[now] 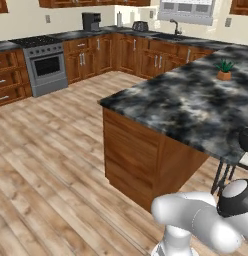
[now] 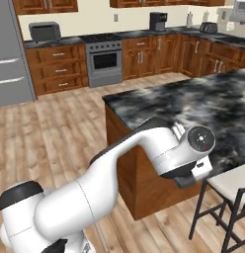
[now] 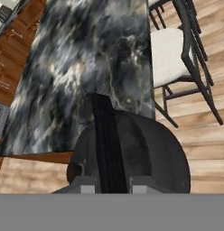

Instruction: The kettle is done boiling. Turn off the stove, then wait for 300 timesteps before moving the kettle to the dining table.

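Hand view, nearest first: the gripper [image 3: 110, 188] is clamping down on the kettle [image 3: 145, 149], its two pale fingertips [image 3: 88, 187] sitting either side of the dark arched handle, so the fingers are closed around that handle. The squat dark kettle is hanging under the hand, over the near edge of the dining table [image 3: 86, 67], its body overlapping both the marbled stone top and the wood floor [image 3: 208, 149] beside it. Cannot tell whether it is touching the top.

A stool with a pale seat [image 3: 165, 56] and black frame is standing just beside the table's edge.

In the right base view the white arm is reaching out over the table corner [image 2: 144, 106], the wrist bending down at the stone edge, a stool [image 2: 233, 185] right next to it.

In the left base view a small potted plant [image 1: 224, 71] is sitting on the far part of the table top [image 1: 186, 100].

Far back, the stove [image 1: 45, 65] is standing along the wall between wood cabinets, well apart from the table; its cooktop [image 2: 101, 38] is showing dark. A black coffee machine [image 1: 91, 21] is sitting on the counter to its right, a toaster [image 1: 140, 26] further along, then the sink faucet [image 1: 175, 26]. A grey microwave [image 2: 44, 31] is sitting left of the stove, beside the fridge [image 2: 11, 54].
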Robot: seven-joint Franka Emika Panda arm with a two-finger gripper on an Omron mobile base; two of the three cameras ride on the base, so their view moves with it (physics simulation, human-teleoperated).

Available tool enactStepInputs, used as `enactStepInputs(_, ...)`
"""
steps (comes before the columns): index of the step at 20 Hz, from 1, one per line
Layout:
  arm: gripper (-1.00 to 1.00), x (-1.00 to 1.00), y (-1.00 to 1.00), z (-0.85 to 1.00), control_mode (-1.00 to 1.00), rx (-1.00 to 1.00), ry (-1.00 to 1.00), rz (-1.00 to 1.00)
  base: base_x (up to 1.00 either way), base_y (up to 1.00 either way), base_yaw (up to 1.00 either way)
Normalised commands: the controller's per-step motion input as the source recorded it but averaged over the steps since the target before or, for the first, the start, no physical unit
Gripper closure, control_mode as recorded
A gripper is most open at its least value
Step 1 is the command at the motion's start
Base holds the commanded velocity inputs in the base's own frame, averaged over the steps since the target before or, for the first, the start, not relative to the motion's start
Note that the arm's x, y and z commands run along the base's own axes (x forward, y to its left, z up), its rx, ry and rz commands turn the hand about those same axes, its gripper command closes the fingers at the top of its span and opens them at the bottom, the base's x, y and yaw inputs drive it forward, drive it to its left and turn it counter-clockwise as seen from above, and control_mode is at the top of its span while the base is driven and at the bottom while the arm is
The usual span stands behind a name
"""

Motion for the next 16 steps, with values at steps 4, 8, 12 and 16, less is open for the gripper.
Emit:
enactStepInputs(4, 1.0, 0.0, 0.0, 0.0, 1.0, 0.0, 0.0, 0.0, 0.0, -0.57, 0.3)
enactStepInputs(8, 1.0, 0.0, 0.0, 0.0, 1.0, 0.0, 0.0, 0.0, 0.0, -0.3, 0.21)
enactStepInputs(12, 1.0, 0.0, 0.0, 0.0, 1.0, 0.0, 0.0, 0.0, 0.01, -0.02, 0.03)
enactStepInputs(16, 1.0, 0.0, 0.0, 0.0, 1.0, 0.0, 0.0, 0.0, 0.0, 0.0, 0.0)
